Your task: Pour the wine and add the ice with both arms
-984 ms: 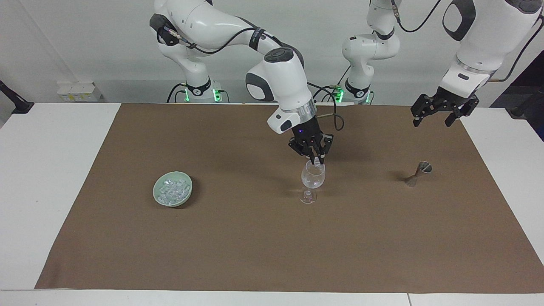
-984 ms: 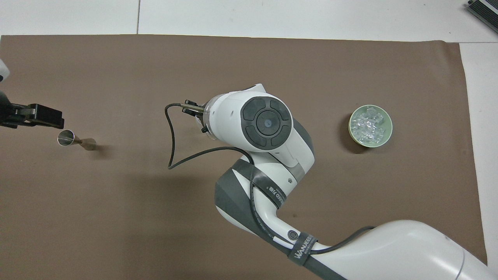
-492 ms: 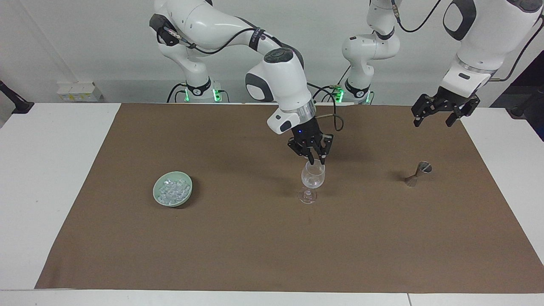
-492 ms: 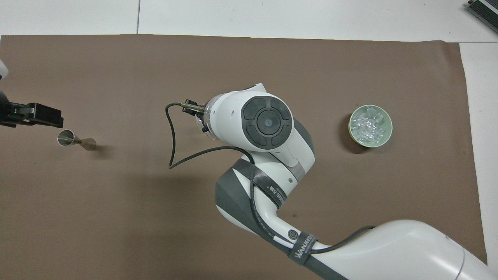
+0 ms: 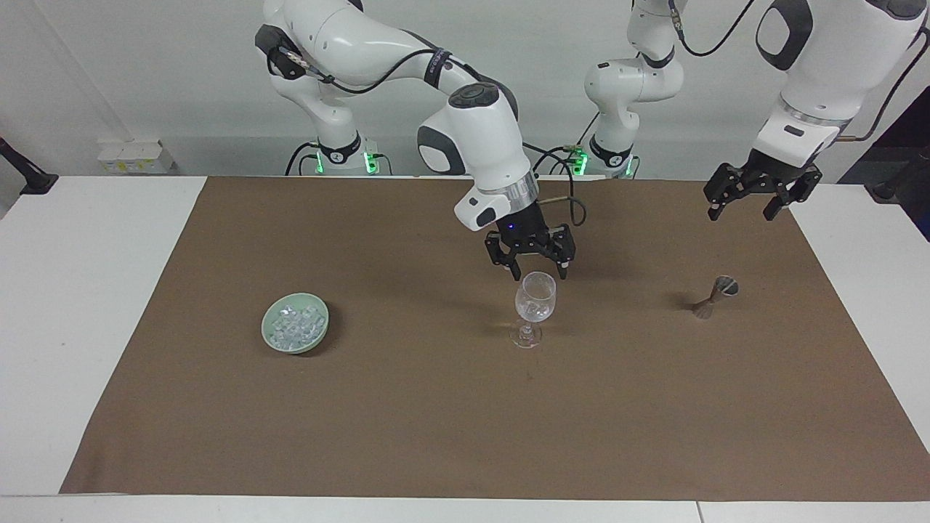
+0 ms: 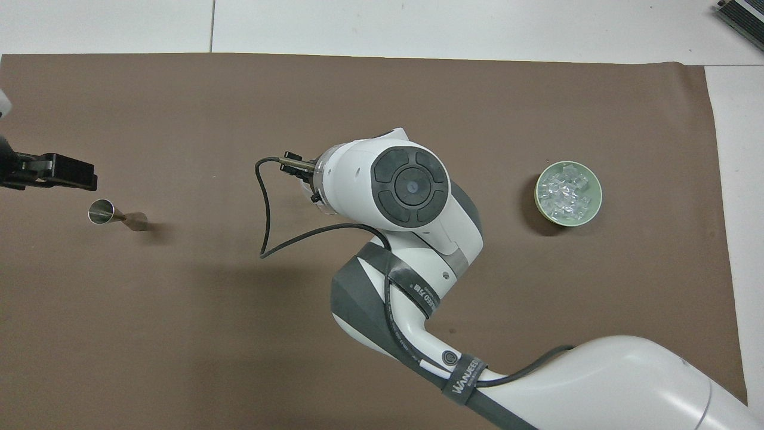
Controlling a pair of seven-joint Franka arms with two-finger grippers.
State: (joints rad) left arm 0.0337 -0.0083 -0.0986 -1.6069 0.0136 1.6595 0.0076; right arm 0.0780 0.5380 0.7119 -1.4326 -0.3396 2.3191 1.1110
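Clear ice heaped in green dish, well apart from right claw, at its 9 o'clock in facing view. Claw over glass, fingers spread, empty. Left claw spread, empty, waiting over mat.

The right arm reaches over mid-mat, hiding its gripper; the left gripper hangs well above a metal jigger; ice fills a green dish.
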